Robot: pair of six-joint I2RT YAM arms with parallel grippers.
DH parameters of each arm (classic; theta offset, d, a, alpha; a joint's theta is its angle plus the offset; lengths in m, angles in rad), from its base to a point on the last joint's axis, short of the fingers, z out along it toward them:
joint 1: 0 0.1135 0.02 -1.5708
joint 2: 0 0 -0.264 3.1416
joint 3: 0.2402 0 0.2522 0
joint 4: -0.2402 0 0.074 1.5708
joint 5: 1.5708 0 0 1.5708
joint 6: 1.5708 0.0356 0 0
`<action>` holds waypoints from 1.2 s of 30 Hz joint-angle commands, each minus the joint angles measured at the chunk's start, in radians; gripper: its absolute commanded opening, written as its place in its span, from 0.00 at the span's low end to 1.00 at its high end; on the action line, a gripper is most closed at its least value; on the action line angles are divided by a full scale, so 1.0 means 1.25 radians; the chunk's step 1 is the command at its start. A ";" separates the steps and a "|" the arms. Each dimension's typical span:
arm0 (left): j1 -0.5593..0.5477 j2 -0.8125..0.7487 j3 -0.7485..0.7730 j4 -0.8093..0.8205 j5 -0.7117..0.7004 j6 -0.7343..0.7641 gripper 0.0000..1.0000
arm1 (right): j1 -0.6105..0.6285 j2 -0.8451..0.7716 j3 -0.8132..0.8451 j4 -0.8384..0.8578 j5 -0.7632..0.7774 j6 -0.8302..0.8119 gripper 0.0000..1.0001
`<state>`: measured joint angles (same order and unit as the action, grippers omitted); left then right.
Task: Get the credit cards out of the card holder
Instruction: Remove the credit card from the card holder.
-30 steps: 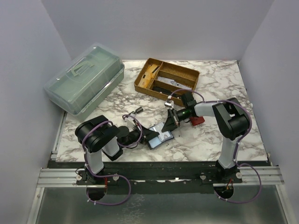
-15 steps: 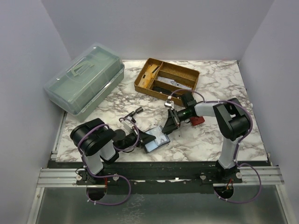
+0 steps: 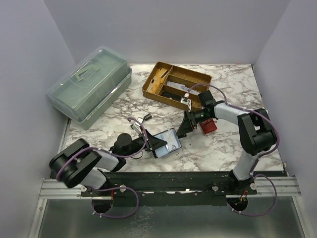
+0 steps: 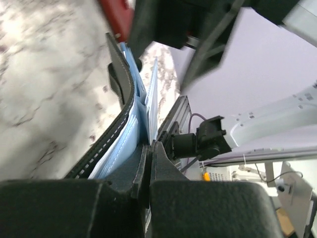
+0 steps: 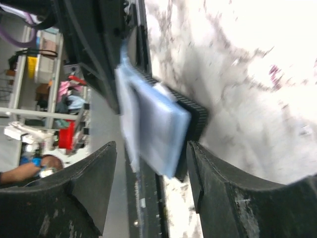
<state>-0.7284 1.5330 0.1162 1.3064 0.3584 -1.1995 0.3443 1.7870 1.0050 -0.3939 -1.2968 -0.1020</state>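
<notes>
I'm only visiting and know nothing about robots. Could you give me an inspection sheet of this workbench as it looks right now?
Surface: marble-pattern table; no spills seen.
Job's things: black card holder with pale blue credit cards sticking out of it.
Clutter: lidded green plastic box, brown divided tray, red object, small black part.
Grippers: left gripper shut on the card holder; right gripper open, facing the cards.
Cables: purple cables looped along both arms.
Surroundings: plain pale walls; metal rail at the near edge.
</notes>
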 commanded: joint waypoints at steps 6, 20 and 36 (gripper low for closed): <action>0.000 -0.403 0.055 -0.533 0.023 0.322 0.00 | -0.078 0.066 0.293 -0.541 -0.063 -0.722 0.71; -0.001 -0.448 0.133 -0.634 0.085 0.441 0.00 | 0.015 0.086 0.284 -0.484 -0.049 -0.674 0.85; -0.001 -0.422 0.163 -0.632 0.112 0.494 0.00 | 0.057 0.158 0.316 -0.695 -0.072 -0.972 0.57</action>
<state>-0.7284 1.0027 0.2878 0.4900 0.4656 -0.6182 0.4007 1.9469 1.3727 -1.1210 -1.3415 -1.1416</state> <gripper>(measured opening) 0.017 0.633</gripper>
